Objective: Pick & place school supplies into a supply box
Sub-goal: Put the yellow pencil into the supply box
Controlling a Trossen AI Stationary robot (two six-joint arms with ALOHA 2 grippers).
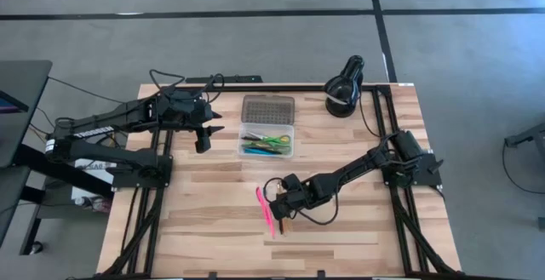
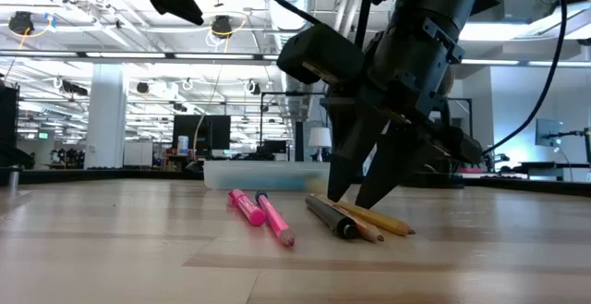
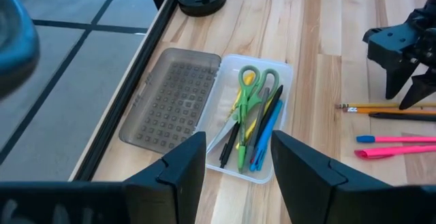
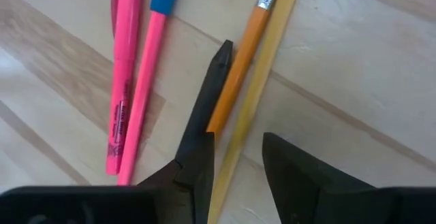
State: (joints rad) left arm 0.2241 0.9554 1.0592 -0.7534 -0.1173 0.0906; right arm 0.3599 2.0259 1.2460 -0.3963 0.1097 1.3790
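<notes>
The clear supply box [image 1: 266, 140] stands open at the table's far middle. Green scissors [image 3: 257, 81] and several pens lie in it, and its grey lid [image 3: 174, 101] lies flat beside it. My left gripper [image 1: 209, 131] hangs open in the air to the box's left. A pink marker [image 4: 126, 81], a pink pencil, a black pen [image 4: 212, 91], an orange pencil [image 4: 238, 67] and a yellow pencil [image 4: 262, 81] lie on the wood near the front. My right gripper [image 4: 235, 142] stands open low over them, pointing down, with the yellow pencil between its fingers. My right gripper's fingers [image 2: 337, 188] come from above, one on each side of the yellow pencil [image 4: 238, 139] and across it. One finger stands over the black pen's near part. I cannot tell whether they touch a pencil, the pen or the table.
A black desk lamp [image 1: 345, 86] stands at the far right corner, and its cable runs along the right edge. Bare wood lies to the left of the pink marker and pink pencil and along the near edge.
</notes>
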